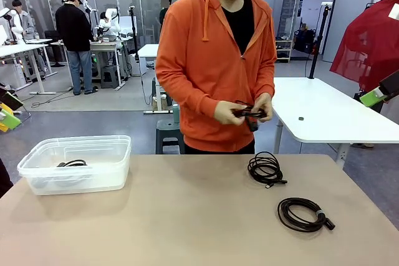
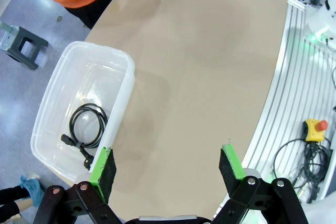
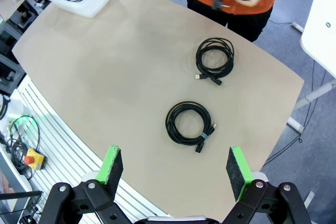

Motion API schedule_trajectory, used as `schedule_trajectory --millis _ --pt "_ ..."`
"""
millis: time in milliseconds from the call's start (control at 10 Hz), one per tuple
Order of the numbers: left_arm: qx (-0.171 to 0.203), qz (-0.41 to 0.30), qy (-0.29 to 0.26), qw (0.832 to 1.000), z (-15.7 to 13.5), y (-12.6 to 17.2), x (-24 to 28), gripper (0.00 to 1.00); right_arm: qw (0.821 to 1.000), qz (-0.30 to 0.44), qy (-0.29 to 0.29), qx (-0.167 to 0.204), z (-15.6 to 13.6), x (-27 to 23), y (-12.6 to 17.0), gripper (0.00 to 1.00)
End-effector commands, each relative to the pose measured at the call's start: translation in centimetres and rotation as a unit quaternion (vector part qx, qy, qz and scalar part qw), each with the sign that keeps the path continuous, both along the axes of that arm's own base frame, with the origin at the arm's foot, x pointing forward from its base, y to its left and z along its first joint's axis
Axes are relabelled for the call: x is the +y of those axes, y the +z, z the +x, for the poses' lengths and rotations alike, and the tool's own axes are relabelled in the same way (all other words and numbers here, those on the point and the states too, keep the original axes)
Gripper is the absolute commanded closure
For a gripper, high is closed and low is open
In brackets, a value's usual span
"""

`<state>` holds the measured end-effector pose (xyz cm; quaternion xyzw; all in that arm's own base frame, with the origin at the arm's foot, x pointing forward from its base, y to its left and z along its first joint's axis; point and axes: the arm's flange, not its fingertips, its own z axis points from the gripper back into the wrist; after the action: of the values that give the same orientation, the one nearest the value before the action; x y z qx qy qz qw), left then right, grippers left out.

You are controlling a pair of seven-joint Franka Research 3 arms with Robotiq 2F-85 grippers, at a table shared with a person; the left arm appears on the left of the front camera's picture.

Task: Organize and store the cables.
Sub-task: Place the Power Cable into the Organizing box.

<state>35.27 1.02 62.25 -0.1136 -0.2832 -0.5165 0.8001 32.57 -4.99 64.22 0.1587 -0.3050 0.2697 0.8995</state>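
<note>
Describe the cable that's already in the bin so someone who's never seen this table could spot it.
Start at the tan table and go to the clear plastic bin at the robot's left end. The cable is the black coil lying on the bin's floor. Unlike it, the far coil and near coil lie bare on the tabletop, and the person's hands hold another.

place: lab | signs: white worktables; emergency-stop button; open grey hall floor
</note>
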Motion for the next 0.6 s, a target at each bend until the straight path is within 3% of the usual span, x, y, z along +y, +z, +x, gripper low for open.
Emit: schedule_trajectory --millis 0,500 --pt "0.004 0.0 0.009 1.0 0.05 0.07 -0.34 0.0 1.0 0.003 0.01 -0.001 0.01 -0.07 -0.01 0.0" --pt "0.004 0.0 0.009 1.0 0.05 0.07 -0.34 0.0 1.0 0.003 0.01 -0.001 0.01 -0.07 -0.01 0.0"
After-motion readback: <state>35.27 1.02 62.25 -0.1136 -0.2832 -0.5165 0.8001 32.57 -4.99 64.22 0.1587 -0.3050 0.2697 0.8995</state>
